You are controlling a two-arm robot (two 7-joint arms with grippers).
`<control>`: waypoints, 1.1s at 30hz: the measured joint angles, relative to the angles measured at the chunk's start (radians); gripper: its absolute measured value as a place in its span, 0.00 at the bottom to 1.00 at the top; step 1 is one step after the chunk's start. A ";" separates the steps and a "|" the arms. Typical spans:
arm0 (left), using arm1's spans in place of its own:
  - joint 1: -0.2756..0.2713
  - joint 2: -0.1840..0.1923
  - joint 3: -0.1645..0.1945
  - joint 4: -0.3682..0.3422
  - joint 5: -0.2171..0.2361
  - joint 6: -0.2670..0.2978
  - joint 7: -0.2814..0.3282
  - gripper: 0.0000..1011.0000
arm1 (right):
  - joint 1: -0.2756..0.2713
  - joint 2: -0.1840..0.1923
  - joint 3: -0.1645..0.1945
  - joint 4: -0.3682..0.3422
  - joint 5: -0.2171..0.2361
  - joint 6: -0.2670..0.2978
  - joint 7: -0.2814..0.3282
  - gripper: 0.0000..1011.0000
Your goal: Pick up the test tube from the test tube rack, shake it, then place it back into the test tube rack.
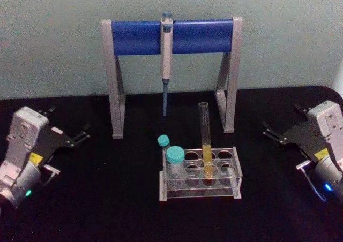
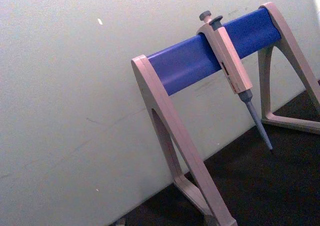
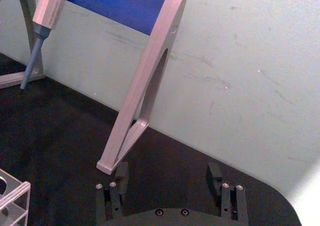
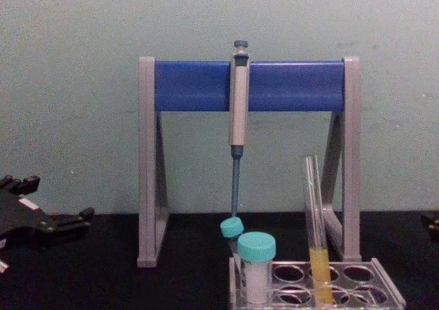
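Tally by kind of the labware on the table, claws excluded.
Uncapped test tube: 1
Teal-capped tubes: 2
Test tube rack: 1
Pipette: 1
Pipette stand: 1
Total: 6

My right gripper [image 3: 168, 172] gapes wide; pipette stand [image 3: 145, 81] at eleven o'clock, test tube rack [image 3: 12, 197] corner at nine.

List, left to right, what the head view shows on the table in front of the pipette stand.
Open left gripper → teal-capped tubes → test tube, standing in the test tube rack → open right gripper.
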 joint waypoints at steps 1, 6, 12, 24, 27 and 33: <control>0.000 0.000 0.000 0.000 0.000 0.000 0.000 1.00 | 0.000 0.000 0.000 0.000 0.000 0.000 0.000 0.99; 0.000 0.000 0.000 0.000 0.000 0.000 0.000 1.00 | 0.000 0.000 0.000 0.000 0.000 0.000 0.000 0.99; 0.000 0.000 0.000 0.000 0.000 0.000 0.000 1.00 | 0.000 0.000 0.000 0.000 0.000 0.000 0.000 0.99; 0.000 0.000 0.000 0.000 0.000 0.000 0.000 1.00 | 0.000 0.000 0.000 0.000 0.000 0.000 0.000 0.99; 0.000 0.000 0.000 0.000 0.000 0.000 0.000 1.00 | 0.000 0.000 0.000 0.000 0.000 0.000 0.000 0.99; 0.000 0.000 0.000 0.000 0.000 0.000 0.000 1.00 | 0.000 0.000 0.000 0.000 0.000 0.000 0.000 0.99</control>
